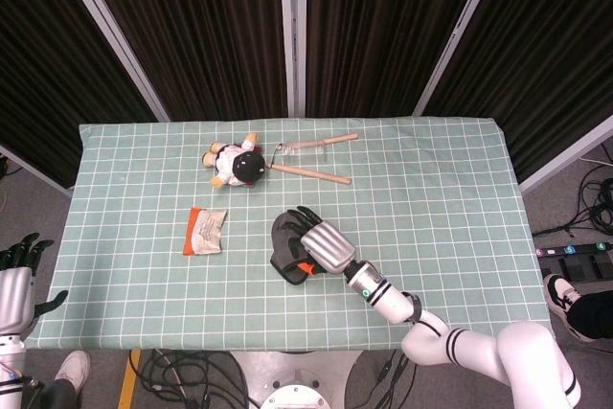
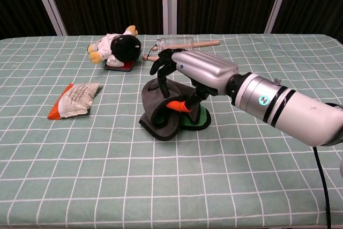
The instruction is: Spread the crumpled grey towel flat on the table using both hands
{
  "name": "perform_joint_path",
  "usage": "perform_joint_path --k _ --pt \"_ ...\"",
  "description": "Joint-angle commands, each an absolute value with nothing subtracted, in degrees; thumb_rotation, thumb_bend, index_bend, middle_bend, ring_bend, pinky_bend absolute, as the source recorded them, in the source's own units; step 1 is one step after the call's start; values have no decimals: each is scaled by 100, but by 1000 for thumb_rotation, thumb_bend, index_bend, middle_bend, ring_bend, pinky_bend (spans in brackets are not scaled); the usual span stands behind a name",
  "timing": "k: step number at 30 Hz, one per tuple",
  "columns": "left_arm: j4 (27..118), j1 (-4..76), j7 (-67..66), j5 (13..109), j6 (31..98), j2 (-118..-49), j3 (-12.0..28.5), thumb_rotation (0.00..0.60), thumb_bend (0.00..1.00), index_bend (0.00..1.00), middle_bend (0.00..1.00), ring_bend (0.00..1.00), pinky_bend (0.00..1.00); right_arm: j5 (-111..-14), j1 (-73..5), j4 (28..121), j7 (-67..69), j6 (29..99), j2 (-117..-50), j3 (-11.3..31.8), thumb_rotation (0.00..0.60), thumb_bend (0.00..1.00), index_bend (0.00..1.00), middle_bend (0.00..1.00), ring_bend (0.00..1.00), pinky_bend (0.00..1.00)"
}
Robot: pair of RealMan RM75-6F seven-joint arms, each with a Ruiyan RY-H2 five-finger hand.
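Observation:
The crumpled grey towel (image 1: 282, 244) (image 2: 161, 117) lies bunched in the middle of the checked table, with a green patch showing at its right edge. My right hand (image 1: 321, 241) (image 2: 198, 71) is over it. Its fingers (image 2: 161, 71) curl down across the towel's top and far side, and the orange-tipped thumb presses into the front fold, so the hand grips the bunch. My left hand (image 1: 17, 283) hangs off the table's near left corner with its fingers apart and nothing in it. The chest view does not show the left hand.
A plush doll (image 1: 237, 165) (image 2: 118, 46) lies at the back, with a clear jar (image 2: 176, 43) and wooden sticks (image 1: 311, 172) beside it. An orange and white packet (image 1: 204, 230) (image 2: 74, 99) lies left of the towel.

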State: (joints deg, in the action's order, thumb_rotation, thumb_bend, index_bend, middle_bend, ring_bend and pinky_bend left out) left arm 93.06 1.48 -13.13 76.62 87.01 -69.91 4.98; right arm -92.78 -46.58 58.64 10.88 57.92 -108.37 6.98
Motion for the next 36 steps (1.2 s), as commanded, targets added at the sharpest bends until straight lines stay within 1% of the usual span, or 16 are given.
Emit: perform_joint_path --k 1,7,16,21,25,29,32,36 --pt "9314 189 -1217 7701 8647 -6975 509 600 39 289 244 206 213 -9183 -4670 5855 1015 5830 -10875 767 600 350 745 250 28 0" --pt "9298 360 -1080 7806 8519 -6984 590 600 39 289 244 206 213 -8998 -4779 6057 840 5921 -10725 1055 600 367 767 267 38 0" --pt "9112 925 -646 7950 8189 -7375 947 600 39 288 244 206 213 -8531 -5018 6655 269 6024 -10357 1756 600 366 768 266 38 0" --pt "9068 1375 57 7842 7692 -7670 1203 600 37 293 244 206 214 -8162 -5280 6882 -378 5789 -10249 2075 600 367 767 262 34 0" --pt "8879 1721 500 7663 7353 -8029 1415 600 30 343 244 206 217 -7878 -5454 7010 -961 5660 -10244 2220 600 364 766 259 31 0" --pt "8784 2052 1077 7278 6764 -8278 1597 600 18 370 244 206 224 -7525 -5627 7050 -1440 5593 -10306 2397 600 365 766 257 30 0" --pt "8764 2232 1322 7065 6406 -8363 1658 600 10 371 244 206 229 -7289 -5765 7044 -1793 5575 -10335 2524 600 366 766 256 27 0" --pt "8661 2450 1195 6877 6143 -8515 1668 600 0 371 244 206 232 -6971 -5943 7043 -2364 5646 -10403 2678 600 367 766 254 23 0"
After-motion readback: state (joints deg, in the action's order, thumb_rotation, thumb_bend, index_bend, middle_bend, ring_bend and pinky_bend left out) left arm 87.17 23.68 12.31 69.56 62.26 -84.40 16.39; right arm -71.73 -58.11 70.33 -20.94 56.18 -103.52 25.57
